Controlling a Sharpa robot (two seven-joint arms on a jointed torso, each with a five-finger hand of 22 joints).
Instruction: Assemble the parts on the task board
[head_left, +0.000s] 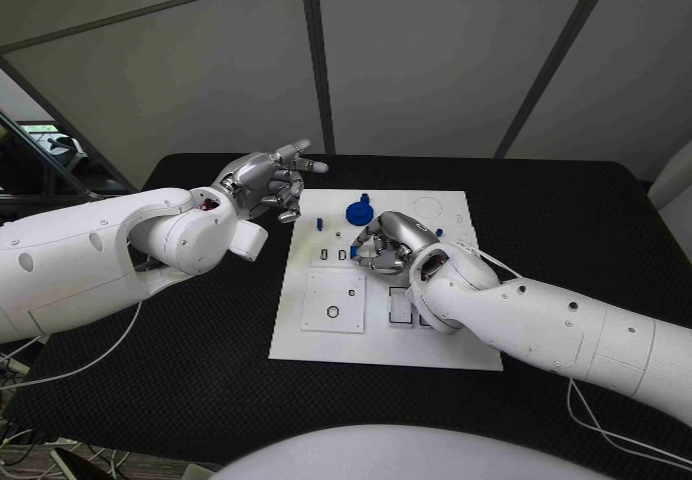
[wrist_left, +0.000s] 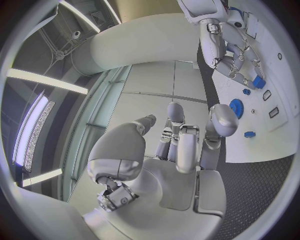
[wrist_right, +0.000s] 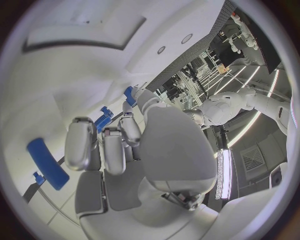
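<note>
Just beyond right hand (head_left: 387, 243), blue part (head_left: 358, 210)

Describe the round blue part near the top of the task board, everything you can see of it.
The round blue part is a small disc, toothed at its rim like a gear in the left wrist view, with a short stub rising from its middle. It looks like matte plastic. It sits on the white task board near its far edge, between the raised left hand and the right hand. Neither hand touches it. Whether it rests loose or is seated in a socket cannot be told.
</note>
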